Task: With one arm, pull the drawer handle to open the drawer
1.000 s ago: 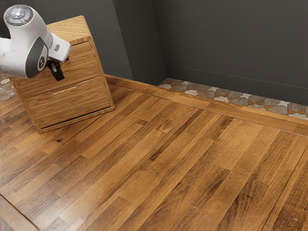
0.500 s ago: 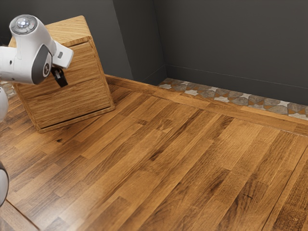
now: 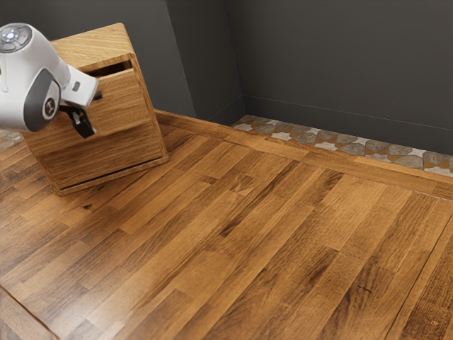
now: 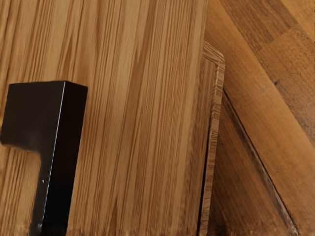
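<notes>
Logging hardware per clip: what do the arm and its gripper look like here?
The arm is a glossy white, rounded shell with a dark grey side panel bearing a small round mark, and a silvery round cap; the gripper is black.

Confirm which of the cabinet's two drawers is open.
The upper drawer: a dark gap shows above its front, under the cabinet top. The lower drawer sits flush.

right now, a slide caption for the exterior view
Franka hand at the top drawer of a wooden cabinet, drawer slightly open.
</notes>
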